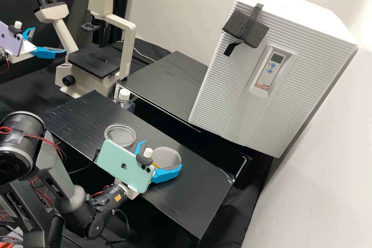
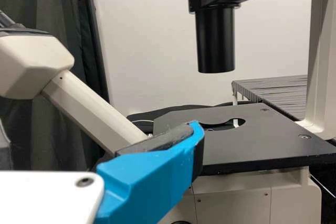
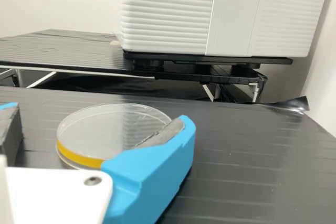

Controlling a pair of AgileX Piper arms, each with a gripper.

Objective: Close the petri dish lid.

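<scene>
At the black bench, my right gripper (image 1: 162, 155) stands open, its two blue fingers on either side of a round clear petri dish (image 1: 167, 158). From the right wrist, my right gripper (image 3: 101, 115) has the dish (image 3: 113, 127) lying between its fingers, a yellow band along its near edge; whether a finger touches it I cannot tell. A second clear round piece (image 1: 120, 135), dish or lid, lies behind the phone on that wrist. My left gripper (image 1: 49, 40) is open and holds nothing, near the microscope. In the left wrist view a blue finger of my left gripper (image 2: 152, 179) shows before the stage.
A microscope (image 1: 93, 62) stands at the back left, and a bottle (image 1: 124, 95) with a white cap is behind the bench (image 1: 193, 201). The big white ribbed incubator (image 1: 310, 66) rests on the rear shelf (image 1: 166, 81). Loose film (image 3: 294, 105) sticks up at the bench's far edge.
</scene>
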